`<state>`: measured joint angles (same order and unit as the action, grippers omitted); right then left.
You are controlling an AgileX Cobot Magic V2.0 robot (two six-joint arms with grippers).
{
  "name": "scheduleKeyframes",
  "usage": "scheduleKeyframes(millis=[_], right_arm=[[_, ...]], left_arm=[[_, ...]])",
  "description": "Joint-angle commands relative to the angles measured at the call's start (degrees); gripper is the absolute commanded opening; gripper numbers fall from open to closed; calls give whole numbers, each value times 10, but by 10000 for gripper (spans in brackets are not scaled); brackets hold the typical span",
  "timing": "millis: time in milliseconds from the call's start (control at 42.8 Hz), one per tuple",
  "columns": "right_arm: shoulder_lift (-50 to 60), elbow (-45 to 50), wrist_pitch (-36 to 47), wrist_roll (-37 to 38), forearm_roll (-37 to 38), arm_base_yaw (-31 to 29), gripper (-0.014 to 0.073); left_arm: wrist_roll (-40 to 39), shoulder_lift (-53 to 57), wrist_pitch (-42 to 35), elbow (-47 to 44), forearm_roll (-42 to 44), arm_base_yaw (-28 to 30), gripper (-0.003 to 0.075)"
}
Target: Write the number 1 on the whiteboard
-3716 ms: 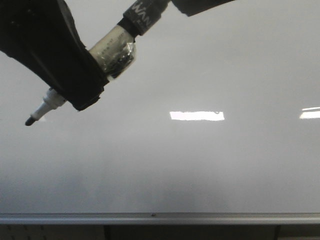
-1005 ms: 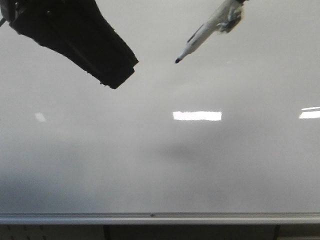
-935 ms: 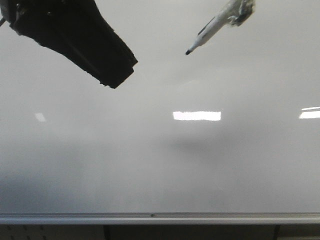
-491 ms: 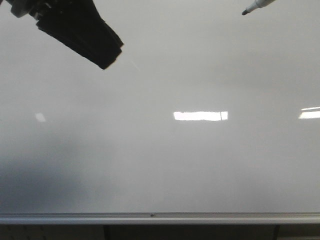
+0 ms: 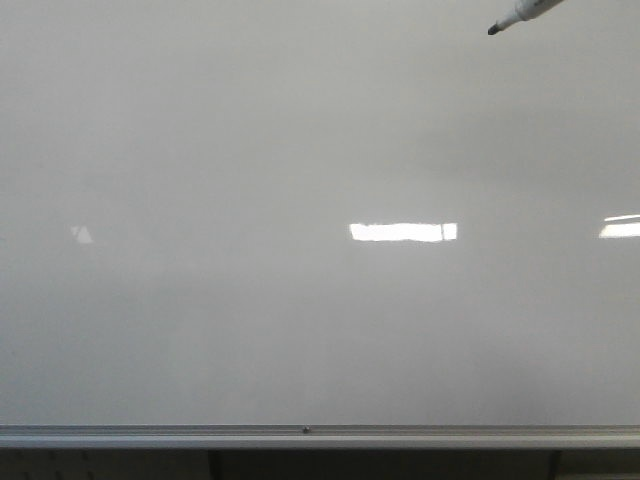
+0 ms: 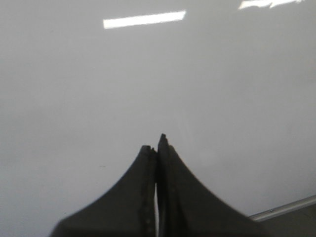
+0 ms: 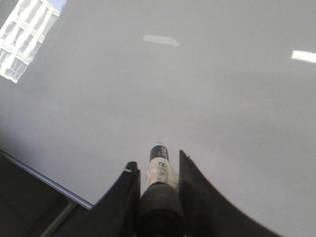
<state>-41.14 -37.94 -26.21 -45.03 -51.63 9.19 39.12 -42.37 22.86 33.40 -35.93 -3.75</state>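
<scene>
Glossy pale grey-white fills almost everything we see: the whiteboard (image 5: 250, 330) is smooth and mirror-like, throwing back bright rectangular light reflections (image 5: 403, 232), and its ribbed silver aluminium frame (image 5: 300, 436) runs straight along the near edge. We find no black stroke anywhere on its surface, so the number 1 is not written on the parts we can see. At the far right corner of the front view, only the marker (image 5: 520, 14) shows, a slim white barrel tapering to a dark rounded tip, hanging clear of the board. Our right gripper (image 7: 157, 170) pinches that marker between two curved matte black fingers. Our left gripper (image 6: 157, 148) has its pointed black fingers pressed together, holding nothing, above bare board.
</scene>
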Motion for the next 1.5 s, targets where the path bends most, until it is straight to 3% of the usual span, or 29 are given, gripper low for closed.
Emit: scheduleKeyframes(millis=[0,210,818,1472], right_arm=[[1,-13,30,-4,-25,-3,-59],[-30,-21,35,-4,-43,-3,-59],[-286,-214,72,-9,-43,8,-59],[-332,-235,133,-30,-43,9,-59]], left_arm=[[-6,71,-60,-33,-16,12,-20],[-6,165,-64,-87,-16,18,-20],[-6,172,-73,-88,-15,18,-20],[-6,172,-73,-88,-15,18,-20]])
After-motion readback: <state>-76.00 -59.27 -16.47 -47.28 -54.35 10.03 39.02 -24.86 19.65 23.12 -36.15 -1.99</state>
